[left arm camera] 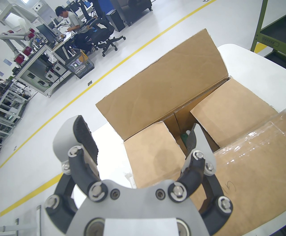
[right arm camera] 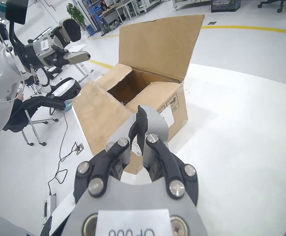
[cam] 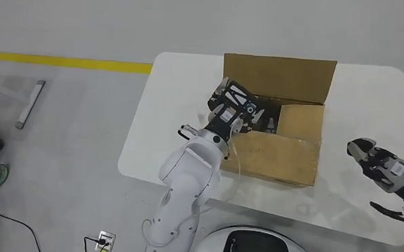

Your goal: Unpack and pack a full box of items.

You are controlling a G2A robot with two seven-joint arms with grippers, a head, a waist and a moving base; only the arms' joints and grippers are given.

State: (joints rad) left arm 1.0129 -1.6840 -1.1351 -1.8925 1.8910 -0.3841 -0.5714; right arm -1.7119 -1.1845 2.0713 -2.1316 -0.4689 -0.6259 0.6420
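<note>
An open cardboard box (cam: 275,155) stands in the middle of the white table (cam: 169,111), its tall back flap (left arm camera: 160,89) upright and its side flaps folded inward. My left gripper (cam: 234,103) hovers open over the box's left side; in the left wrist view its fingers (left arm camera: 86,136) straddle the left inner flap (left arm camera: 154,154). A green item with a white cap (left arm camera: 184,136) shows through the gap deep in the box. My right gripper (right arm camera: 140,125) is shut on nothing, above the table to the right of the box (right arm camera: 100,111), also seen from above (cam: 358,149).
Bare table surface lies right of the box and in front of it (cam: 348,207). In the right wrist view the left gripper (right arm camera: 67,57) hangs above the box's far side. A power strip and cable (right arm camera: 62,161) lie on the floor beyond the table edge.
</note>
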